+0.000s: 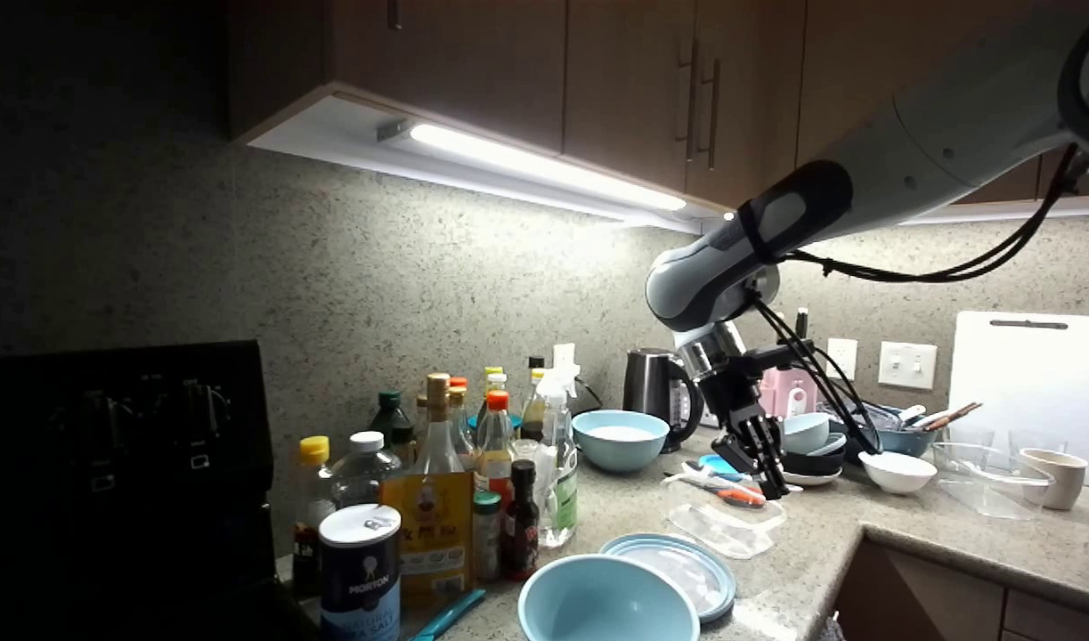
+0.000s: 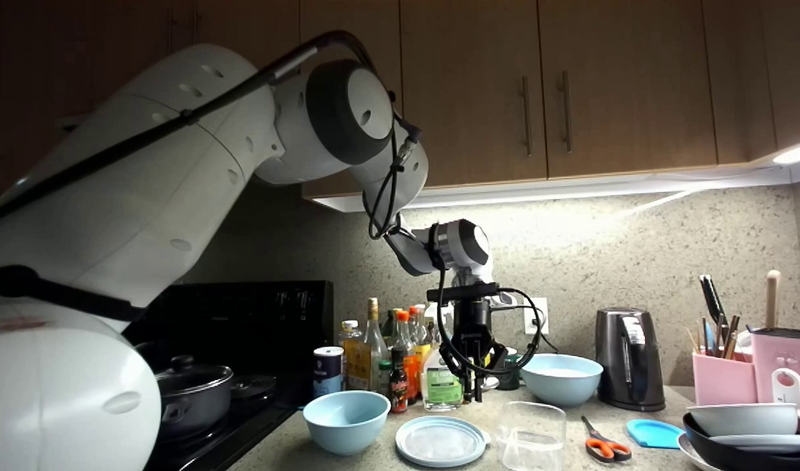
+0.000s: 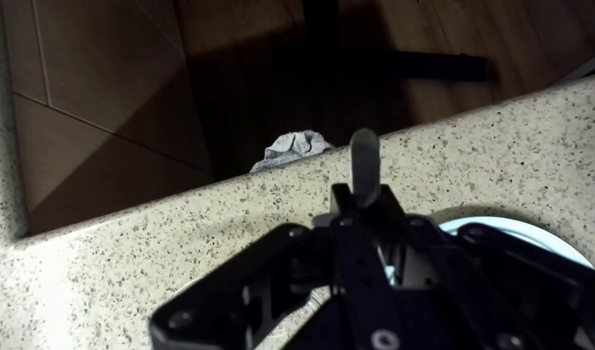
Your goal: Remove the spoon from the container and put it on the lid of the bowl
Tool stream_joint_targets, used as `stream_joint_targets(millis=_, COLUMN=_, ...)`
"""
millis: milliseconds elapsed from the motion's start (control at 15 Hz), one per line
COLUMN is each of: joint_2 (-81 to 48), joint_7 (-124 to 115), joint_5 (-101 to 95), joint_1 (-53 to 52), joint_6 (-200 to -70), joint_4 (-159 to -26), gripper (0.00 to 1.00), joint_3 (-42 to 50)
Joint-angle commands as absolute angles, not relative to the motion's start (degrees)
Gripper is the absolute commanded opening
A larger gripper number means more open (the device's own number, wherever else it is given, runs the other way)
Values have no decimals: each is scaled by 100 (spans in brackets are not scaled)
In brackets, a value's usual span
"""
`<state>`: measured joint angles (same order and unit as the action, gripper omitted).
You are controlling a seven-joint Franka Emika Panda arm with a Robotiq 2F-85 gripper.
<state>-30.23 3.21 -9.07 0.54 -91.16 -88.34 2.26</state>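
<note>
Black cables (image 2: 188, 118) run along the white, dark-ringed arm (image 2: 157, 196) to a black gripper (image 2: 473, 396) dotted with screws (image 3: 182, 318).

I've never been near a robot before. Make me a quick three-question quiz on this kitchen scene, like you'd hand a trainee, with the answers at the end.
1. Multiple choice: what does the robot's hand most likely hold?
A) a bottle
B) a spoon
C) a kettle

2. True or false: the lid lies beside a light blue bowl, not on top of it.

3. Fill in the blank: the handles of the scissors are mostly ____.

Key:
1. B; its rounded grey end seems to jut out in the wrist view.
2. True.
3. Orange.
</note>
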Motion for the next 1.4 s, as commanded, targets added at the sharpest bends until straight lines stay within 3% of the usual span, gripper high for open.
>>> stream_joint_targets(millis=0, joint_2=-2954, joint_7=216, joint_5=-1112, joint_1=-165, joint_6=-9303, joint_4=-9139, gripper=4, joint_3=94)
stream_joint_targets(millis=600, joint_2=-3600, joint_7=569, joint_5=-1083, joint_1=-408, joint_6=-9023, joint_4=-8876, gripper=4, joint_3=-165)
stream_joint_targets(millis=1333, joint_2=-4982, joint_7=817, joint_5=-1685, joint_1=-639, joint_6=-8512, joint_4=-7269, gripper=4, joint_3=-115)
